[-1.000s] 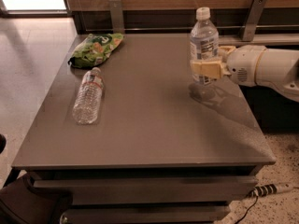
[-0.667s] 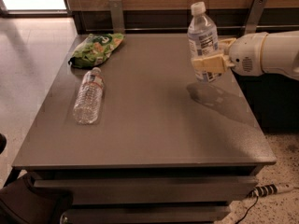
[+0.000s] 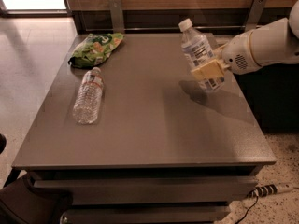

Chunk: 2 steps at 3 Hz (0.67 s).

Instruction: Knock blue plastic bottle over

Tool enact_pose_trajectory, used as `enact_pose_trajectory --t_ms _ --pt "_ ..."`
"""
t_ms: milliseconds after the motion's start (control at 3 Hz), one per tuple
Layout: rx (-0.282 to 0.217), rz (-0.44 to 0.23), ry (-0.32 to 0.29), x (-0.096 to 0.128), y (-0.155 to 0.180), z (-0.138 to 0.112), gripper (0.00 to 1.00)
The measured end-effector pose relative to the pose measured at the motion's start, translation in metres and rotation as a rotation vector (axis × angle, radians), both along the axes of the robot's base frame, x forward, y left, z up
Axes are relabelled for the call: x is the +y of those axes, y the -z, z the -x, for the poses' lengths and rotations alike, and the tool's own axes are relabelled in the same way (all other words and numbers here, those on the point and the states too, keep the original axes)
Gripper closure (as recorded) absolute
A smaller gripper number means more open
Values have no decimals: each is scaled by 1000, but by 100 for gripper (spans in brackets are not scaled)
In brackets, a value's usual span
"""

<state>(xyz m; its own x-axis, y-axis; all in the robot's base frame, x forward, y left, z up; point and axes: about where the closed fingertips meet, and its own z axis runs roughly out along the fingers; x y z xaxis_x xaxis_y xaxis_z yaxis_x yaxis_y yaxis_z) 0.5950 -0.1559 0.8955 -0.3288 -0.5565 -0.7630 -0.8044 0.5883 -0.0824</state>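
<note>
The blue plastic bottle (image 3: 196, 48) is clear with a white cap and a white-and-bluish label. It hangs above the back right part of the grey table (image 3: 154, 134), tilted with its cap leaning left. My gripper (image 3: 209, 73) comes in from the right on a white arm and is shut on the bottle's lower body, one tan finger (image 3: 205, 72) crossing in front of it. The bottle's shadow lies on the table just below.
A ribbed clear bottle (image 3: 88, 96) with a narrow red-white label lies on its side at the table's left. A green snack bag (image 3: 96, 48) lies at the back left. A wooden wall with metal brackets (image 3: 115, 13) runs behind. A power strip (image 3: 273, 189) lies on the floor at lower right.
The bottle stood upright in my gripper a second ago. It has since come down a little and tilted, its cap swinging left. The arm has shifted with it.
</note>
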Motion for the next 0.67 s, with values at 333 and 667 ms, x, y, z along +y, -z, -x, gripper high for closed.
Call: enact_pose_trajectory --t_ms 333,667 --pt "93 135 -23 7 30 -1 100" --pt "169 228 -69 17 54 -3 100"
